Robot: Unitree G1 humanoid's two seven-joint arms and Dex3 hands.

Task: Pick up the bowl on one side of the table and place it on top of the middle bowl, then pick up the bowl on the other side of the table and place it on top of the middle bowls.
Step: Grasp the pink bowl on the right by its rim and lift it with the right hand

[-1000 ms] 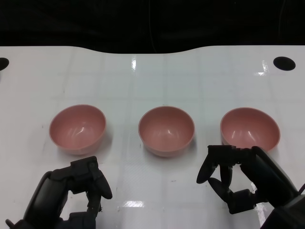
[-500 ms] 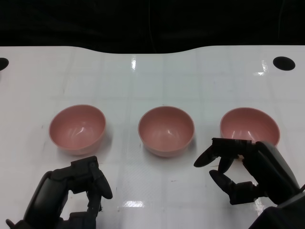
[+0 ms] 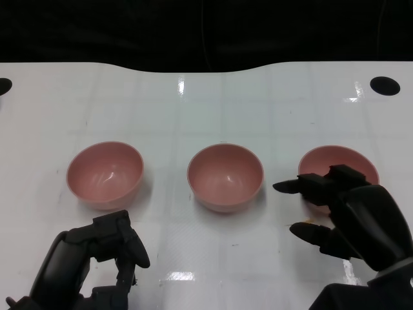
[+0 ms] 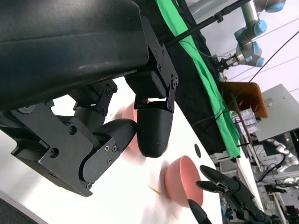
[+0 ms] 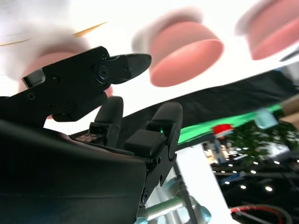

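**Right hand spread at the right-side bowl, three bowls in a row**

The right hand [image 3: 352, 216] sits over the near right part of the table [image 3: 213, 103], fingers apart and holding nothing. Its upper fingers [image 3: 303, 186] reach across the near rim of the right bowl [image 3: 341, 165], covering part of it in the head view, while a lower finger points out below toward the middle of the table. Whether any finger touches the bowl cannot be told. In the right wrist view the hand [image 5: 100, 86] shows spread fingers with pink bowls blurred beyond them.

The left hand [image 3: 106, 255] rests near the table's front edge on the left, fingers curled in with nothing in them. The left wrist view shows its fingers [image 4: 154, 128] bent inward.

The left bowl [image 3: 105, 174] stands just beyond the left hand, apart from it. The middle bowl [image 3: 225, 176] stands upright between the two others, near the table's centre, well clear of both hands. All three bowls are pink, upright and unstacked.

Two dark round holes mark the far corners of the table, the right hole [image 3: 384, 85] plainer than the left.
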